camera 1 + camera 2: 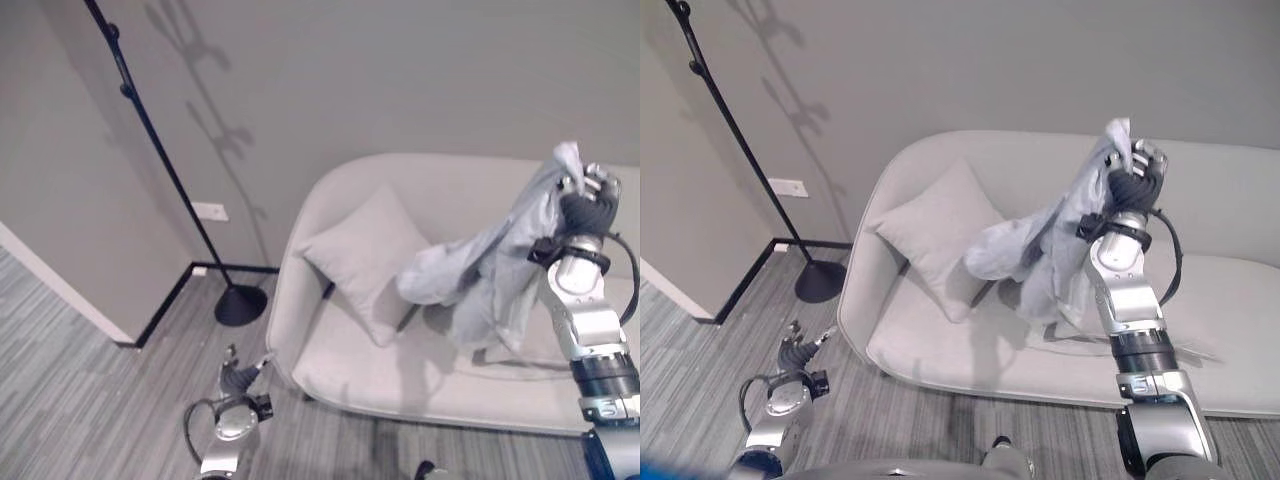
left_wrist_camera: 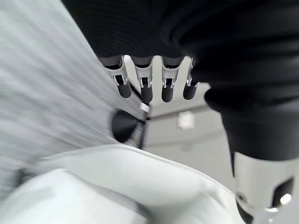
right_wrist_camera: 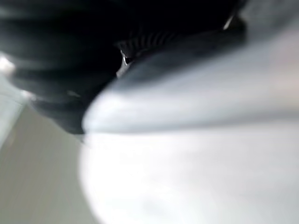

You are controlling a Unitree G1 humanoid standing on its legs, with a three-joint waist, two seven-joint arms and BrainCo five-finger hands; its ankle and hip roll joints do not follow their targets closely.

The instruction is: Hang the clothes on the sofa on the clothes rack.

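We find no readable text, label, number or sign anywhere here; the white wall plate (image 1: 209,211) beside the rack pole looks blank to us.

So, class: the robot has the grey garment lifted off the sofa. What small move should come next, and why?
Probably carry the garment leftward toward the clothes rack. The right hand grips its top, raised above the sofa, with the cloth hanging clear of the cushion. The rack stands off to the left by the wall, and the left hand is low and moving.
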